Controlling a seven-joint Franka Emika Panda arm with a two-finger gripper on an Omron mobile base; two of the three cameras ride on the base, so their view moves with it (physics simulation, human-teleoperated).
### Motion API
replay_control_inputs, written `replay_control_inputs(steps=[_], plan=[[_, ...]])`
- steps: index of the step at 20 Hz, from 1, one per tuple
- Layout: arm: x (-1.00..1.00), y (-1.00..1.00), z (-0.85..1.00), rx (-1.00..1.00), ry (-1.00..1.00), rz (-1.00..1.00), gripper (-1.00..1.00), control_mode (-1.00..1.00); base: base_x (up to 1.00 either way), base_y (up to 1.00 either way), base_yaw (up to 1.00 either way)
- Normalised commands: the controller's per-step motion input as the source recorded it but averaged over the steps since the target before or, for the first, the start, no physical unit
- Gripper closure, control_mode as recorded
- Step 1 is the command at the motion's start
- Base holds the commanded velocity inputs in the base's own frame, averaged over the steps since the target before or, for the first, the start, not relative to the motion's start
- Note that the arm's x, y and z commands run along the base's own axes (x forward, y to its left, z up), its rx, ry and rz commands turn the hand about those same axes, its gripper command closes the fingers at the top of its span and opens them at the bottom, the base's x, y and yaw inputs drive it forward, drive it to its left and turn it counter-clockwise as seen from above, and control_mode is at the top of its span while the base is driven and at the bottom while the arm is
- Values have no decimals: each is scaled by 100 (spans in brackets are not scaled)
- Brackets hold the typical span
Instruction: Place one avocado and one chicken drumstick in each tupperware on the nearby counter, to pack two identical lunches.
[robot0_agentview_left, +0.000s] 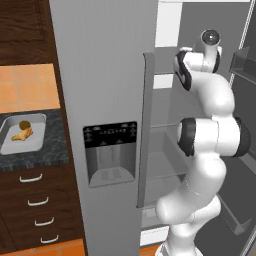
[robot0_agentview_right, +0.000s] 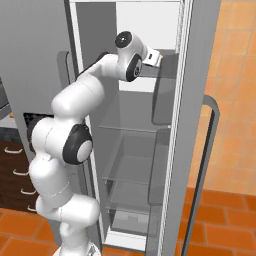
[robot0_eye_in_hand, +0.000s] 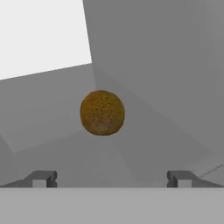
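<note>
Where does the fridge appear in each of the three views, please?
Left base view: the fridge fills the middle, with its dispenser on the shut door and the open compartment at right.
Right base view: the open compartment sits in the centre, with the shelves inside.
Hand view: its grey inner walls lie behind the avocado.
Shared landmark: in both base views the arm reaches into the open compartment.

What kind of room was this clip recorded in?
A rendered home kitchen, most likely: an open grey fridge with a dispenser in its door, beside a dark stone counter over wood drawers. An avocado sits ahead of the open gripper.
</note>
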Motion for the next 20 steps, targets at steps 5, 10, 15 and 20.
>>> replay_control_inputs(steps=[5, 10, 15, 20], plan=[[60, -22, -3, 0, 0, -1, -100, -100, 0, 0, 0], [54, -18, -10, 0, 3, -2, -100, -100, 0, 0, 0], [51, -7, -19, 0, 3, -1, -100, -100, 0, 0, 0], [41, -8, -23, 0, 4, 0, -100, -100, 0, 0, 0]])
